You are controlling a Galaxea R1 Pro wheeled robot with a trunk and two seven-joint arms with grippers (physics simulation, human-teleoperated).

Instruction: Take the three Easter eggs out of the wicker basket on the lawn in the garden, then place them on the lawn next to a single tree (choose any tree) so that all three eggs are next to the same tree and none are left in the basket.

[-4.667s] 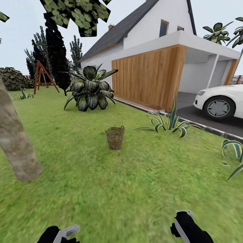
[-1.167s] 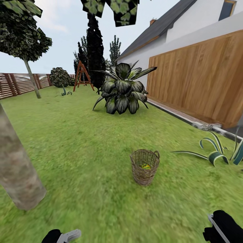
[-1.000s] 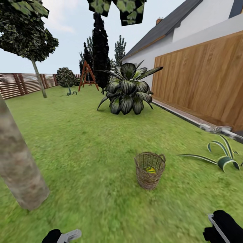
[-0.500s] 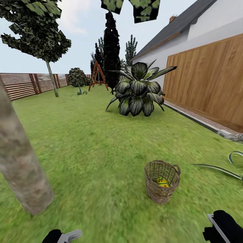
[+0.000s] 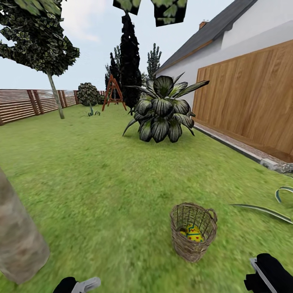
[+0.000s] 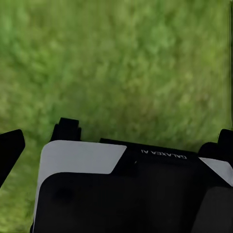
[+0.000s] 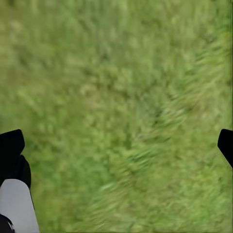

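Note:
The brown wicker basket (image 5: 193,232) stands upright on the lawn (image 5: 101,183), low and right of centre in the head view. Inside it show yellow Easter eggs (image 5: 191,233) with red and blue-green markings; how many I cannot tell. A thick, pale mottled tree trunk (image 5: 18,244) leans at the lower left, just left of my left gripper (image 5: 81,284). My right gripper (image 5: 264,274) sits at the bottom right, short of the basket. In each wrist view the fingertips (image 6: 10,148) (image 7: 12,145) stand wide apart over bare grass, so both grippers are open and hold nothing.
A big dark-leaved plant (image 5: 162,110) grows beyond the basket. The house's wooden wall (image 5: 244,101) and stone kerb (image 5: 276,165) run along the right, with striped leaves (image 5: 264,209) close to the basket. A slat fence (image 5: 24,103), thin-trunked tree (image 5: 55,95) and red frame (image 5: 113,91) stand far off.
The head camera has come closer to the basket and turned, so the basket looks nearer and lower and the trunk has slid to the lower left. The grippers keep their places in the picture.

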